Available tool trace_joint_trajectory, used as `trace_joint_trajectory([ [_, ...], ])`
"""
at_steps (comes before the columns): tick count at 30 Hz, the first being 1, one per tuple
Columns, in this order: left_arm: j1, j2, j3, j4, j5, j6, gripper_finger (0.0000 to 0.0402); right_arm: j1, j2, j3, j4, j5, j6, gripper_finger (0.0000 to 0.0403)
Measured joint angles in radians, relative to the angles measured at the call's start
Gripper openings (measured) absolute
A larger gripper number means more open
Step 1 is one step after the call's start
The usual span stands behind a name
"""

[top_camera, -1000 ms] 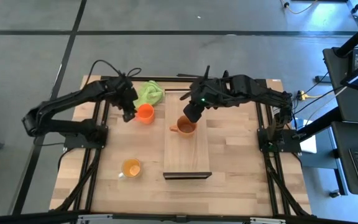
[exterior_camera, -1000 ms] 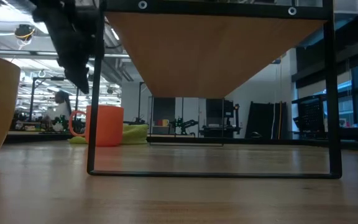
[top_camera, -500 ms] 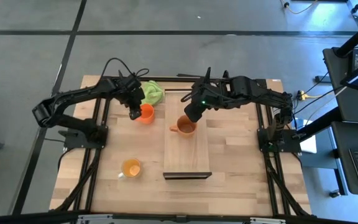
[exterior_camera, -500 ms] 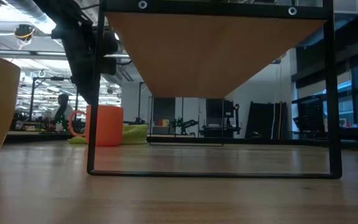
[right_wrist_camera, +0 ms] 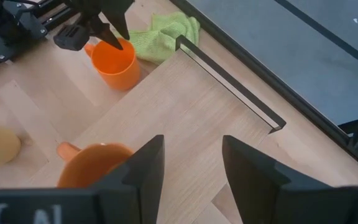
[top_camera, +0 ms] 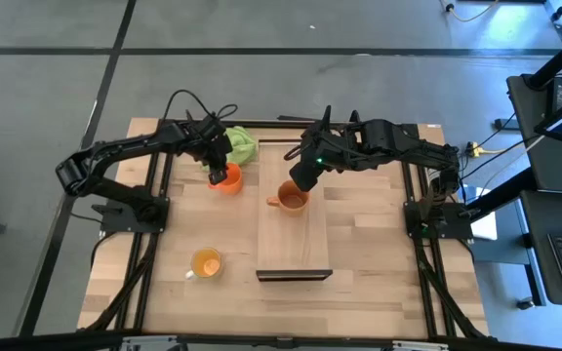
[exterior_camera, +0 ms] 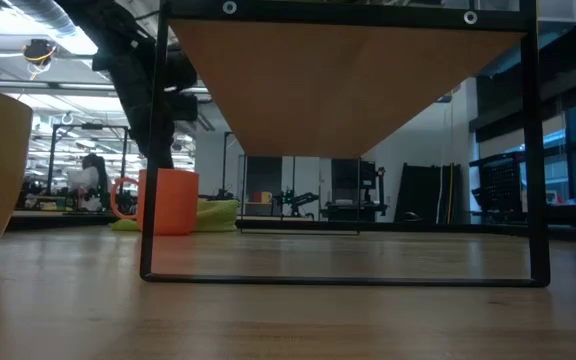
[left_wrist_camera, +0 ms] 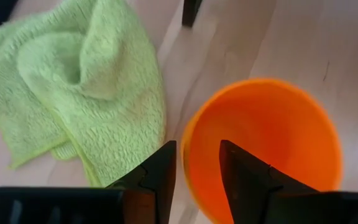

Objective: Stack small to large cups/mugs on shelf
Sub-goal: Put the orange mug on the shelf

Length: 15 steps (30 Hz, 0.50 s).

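Observation:
The red-orange mug (top_camera: 228, 179) stands on the table left of the shelf (top_camera: 296, 244). My left gripper (top_camera: 219, 173) is over its left rim, open. In the left wrist view (left_wrist_camera: 197, 152) one finger is inside the mug (left_wrist_camera: 272, 137) and one outside, with the rim (left_wrist_camera: 188, 146) in the gap and untouched. The brownish-orange mug (top_camera: 292, 198) stands upright on the shelf, handle toward the left. My right gripper (top_camera: 300, 181) hovers open just beyond it, and the mug (right_wrist_camera: 95, 163) shows beside one finger. The yellow-orange mug (top_camera: 206, 263) stands on the table near the front left.
A lime-green cloth (top_camera: 237, 146) lies crumpled right behind the red-orange mug, close to the left fingers (left_wrist_camera: 73, 81). The shelf's dark end rails (right_wrist_camera: 229, 81) cross its far and near ends. Bare shelf board lies in front of the brownish-orange mug.
My left gripper has moved toward the table's right, from beside the red-orange mug's left wall to over its rim, one finger now inside. The mugs have not moved.

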Motion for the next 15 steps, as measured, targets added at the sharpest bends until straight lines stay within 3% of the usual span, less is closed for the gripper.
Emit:
trace_joint_trajectory([
  [9, 0.001, 0.062, 0.000, -0.007, 0.016, 0.024, 0.0109, 0.000, 0.000, 0.000, -0.031, 0.000, 0.006, 0.0164],
  [15, 0.001, 0.059, 0.000, -0.036, 0.017, 0.036, 0.0046, 0.000, 0.000, 0.000, -0.045, 0.032, 0.026, 0.0164],
])
